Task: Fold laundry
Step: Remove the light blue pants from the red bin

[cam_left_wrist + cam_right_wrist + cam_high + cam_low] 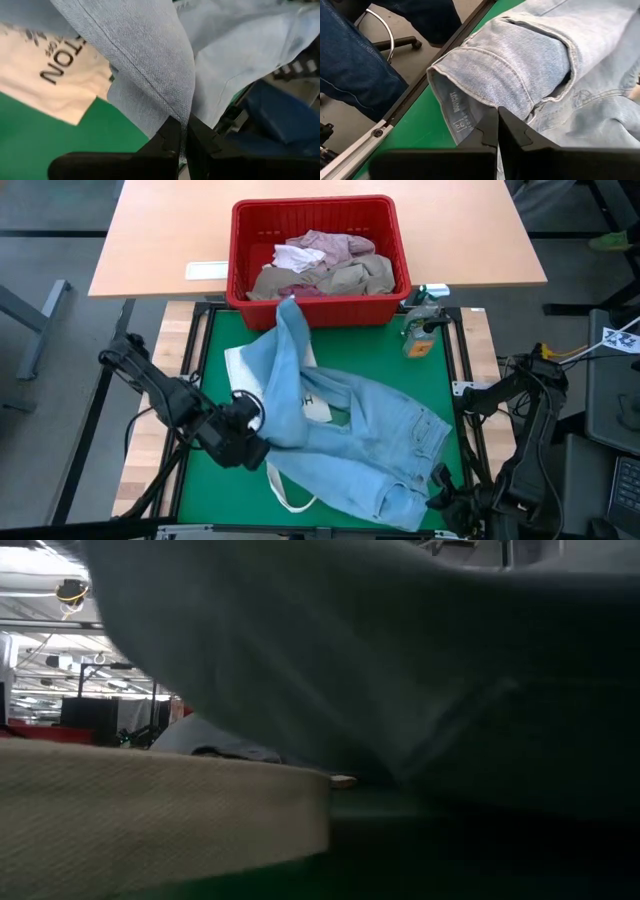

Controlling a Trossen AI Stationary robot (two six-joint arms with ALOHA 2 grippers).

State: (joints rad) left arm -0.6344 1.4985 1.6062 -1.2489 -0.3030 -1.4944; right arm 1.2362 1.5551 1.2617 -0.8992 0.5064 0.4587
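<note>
I see the green mat-covered surface (pixel 215 350) carrying the light blue denim jeans (pixel 370 430), which sprawl from its middle toward its near right corner, one leg stretched up to the far edge where the red plastic basket (pixel 390 240) sits. In that basket lie the tan khaki cloth piece (pixel 350 278) and the pale pink-mauve heathered shirt (pixel 330 246), bunched together. A cream cloth bag with dark lettering (pixel 55 65) lies flat under the jeans, toward the left edge. My left gripper (pixel 182 131) is near the left edge, jaws clenched on a fold of the jeans' leg. My right gripper (pixel 497 125) is at the near right corner, jaws clamped on the waistband. A small spray bottle (pixel 418 330) stands by the far right corner.
</note>
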